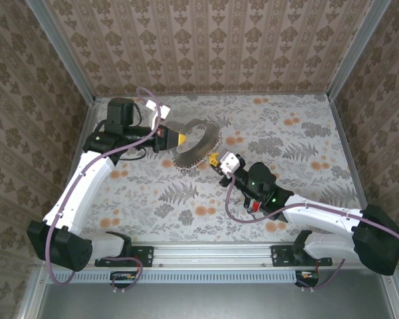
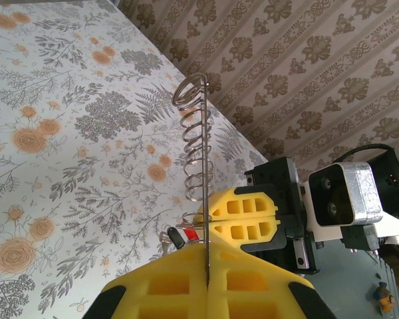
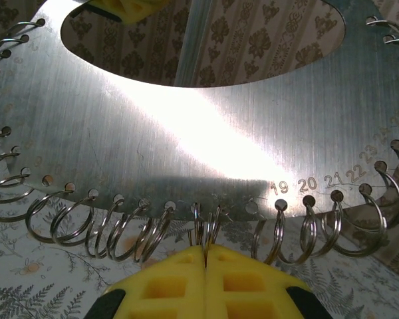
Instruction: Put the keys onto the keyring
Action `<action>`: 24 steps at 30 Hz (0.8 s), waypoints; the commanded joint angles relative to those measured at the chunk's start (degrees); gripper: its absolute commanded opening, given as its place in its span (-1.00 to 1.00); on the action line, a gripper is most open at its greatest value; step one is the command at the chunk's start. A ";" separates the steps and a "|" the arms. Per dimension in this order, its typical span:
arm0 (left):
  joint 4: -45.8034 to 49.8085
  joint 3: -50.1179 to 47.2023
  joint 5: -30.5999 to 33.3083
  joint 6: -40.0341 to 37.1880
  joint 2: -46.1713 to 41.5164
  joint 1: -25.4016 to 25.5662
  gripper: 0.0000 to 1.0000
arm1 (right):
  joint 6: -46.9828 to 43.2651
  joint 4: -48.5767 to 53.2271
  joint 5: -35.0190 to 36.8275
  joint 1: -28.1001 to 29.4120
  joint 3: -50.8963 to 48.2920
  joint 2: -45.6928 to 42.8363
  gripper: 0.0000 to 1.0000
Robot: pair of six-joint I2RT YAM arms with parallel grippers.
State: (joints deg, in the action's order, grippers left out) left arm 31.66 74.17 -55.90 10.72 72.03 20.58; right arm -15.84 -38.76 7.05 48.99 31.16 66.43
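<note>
Noted left end effector (image 1: 181, 139) pinched shut on the rim of a flat metal plate (image 1: 186, 160), holding it on edge above the desk (image 1: 306, 153). Logged many split rings (image 3: 73, 222) threaded through numbered holes along the plate's edge. Found right end effector (image 3: 206, 256) closed tight on one keyring (image 3: 206, 229) at the plate's lower edge. Spotted red key (image 2: 191, 234) low beside the plate, near the right fingertips; attachment unclear.
</note>
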 commanded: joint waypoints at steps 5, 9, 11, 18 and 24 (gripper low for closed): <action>1.46 2.98 -3.97 -2.37 -0.75 0.95 -1.00 | -0.61 -2.72 -0.28 -0.03 1.47 0.36 -0.87; 1.65 3.38 -3.95 -2.55 -0.75 1.04 -1.00 | -0.73 -2.97 -0.19 0.04 1.33 0.45 -0.82; 1.65 3.41 -3.95 -2.46 -0.71 1.13 -1.00 | -0.72 -3.29 -0.06 0.03 1.19 0.53 -0.81; 1.65 3.64 -4.04 -2.42 -0.53 1.39 -1.00 | -0.80 -4.56 0.85 -0.04 1.05 0.98 -0.75; 2.07 3.87 -3.74 -2.72 -0.49 1.57 -1.00 | -1.27 -5.00 1.39 -0.01 1.01 0.98 -0.71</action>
State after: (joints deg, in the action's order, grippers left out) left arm 33.17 75.61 -55.83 9.04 72.03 21.02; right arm -16.40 -40.56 7.31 49.01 31.16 67.02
